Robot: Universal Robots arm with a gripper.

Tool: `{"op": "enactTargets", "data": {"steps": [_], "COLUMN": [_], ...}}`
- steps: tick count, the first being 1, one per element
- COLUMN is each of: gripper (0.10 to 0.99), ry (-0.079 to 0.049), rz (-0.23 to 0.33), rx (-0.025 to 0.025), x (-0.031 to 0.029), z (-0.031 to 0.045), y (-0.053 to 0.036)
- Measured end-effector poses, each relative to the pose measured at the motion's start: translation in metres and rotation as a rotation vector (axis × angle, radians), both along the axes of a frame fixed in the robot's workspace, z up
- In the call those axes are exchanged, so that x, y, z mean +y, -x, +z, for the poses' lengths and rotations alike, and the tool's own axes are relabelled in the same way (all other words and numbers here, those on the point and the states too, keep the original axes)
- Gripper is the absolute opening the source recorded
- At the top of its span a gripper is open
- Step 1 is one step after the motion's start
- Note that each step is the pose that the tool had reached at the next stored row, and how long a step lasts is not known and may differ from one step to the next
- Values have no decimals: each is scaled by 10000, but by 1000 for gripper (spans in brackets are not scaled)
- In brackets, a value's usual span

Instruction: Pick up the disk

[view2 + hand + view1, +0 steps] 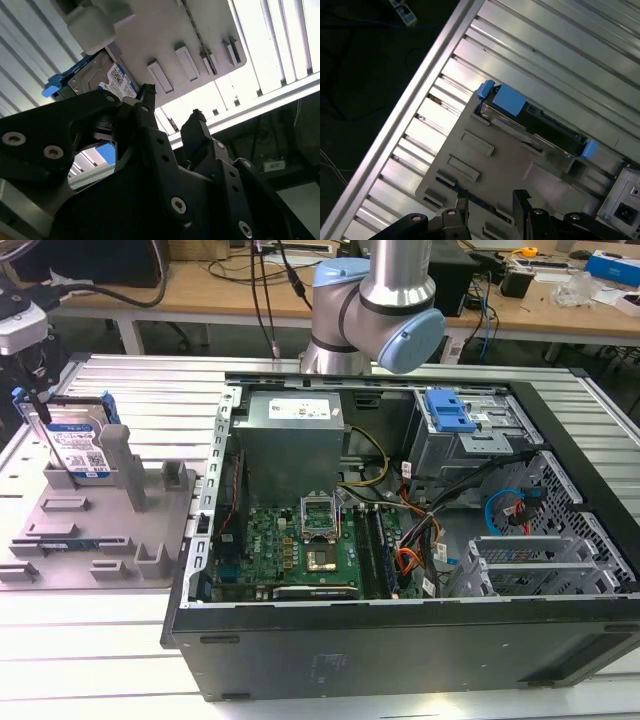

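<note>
Above the grey slotted holder: my pincer, spread and empty; disk upright in its slot. Risk: off-centre descent, striking the disk's top edge instead of straddling it.

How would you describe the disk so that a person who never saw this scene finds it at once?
At the exterior view's left, beside the big open computer case, lies a grey plastic holder. The disk stands upright at its far end. It alone there is silver, with a white-and-blue label and blue side rails.
</note>
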State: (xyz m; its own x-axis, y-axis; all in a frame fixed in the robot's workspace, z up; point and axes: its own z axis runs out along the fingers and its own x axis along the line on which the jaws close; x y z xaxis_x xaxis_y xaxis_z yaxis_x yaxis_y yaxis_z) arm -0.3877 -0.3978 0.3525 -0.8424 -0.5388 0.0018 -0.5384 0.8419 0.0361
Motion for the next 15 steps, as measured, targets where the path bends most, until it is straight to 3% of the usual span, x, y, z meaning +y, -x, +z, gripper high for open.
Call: {"op": "enactTargets", "data": {"steps": [12, 15], "gripper": [482, 482], "ry": [4, 3], "rz": [2506, 3454], "rx": [-1, -1], "x": [0, 0], "z": [-34, -46], "y": [0, 0]}}
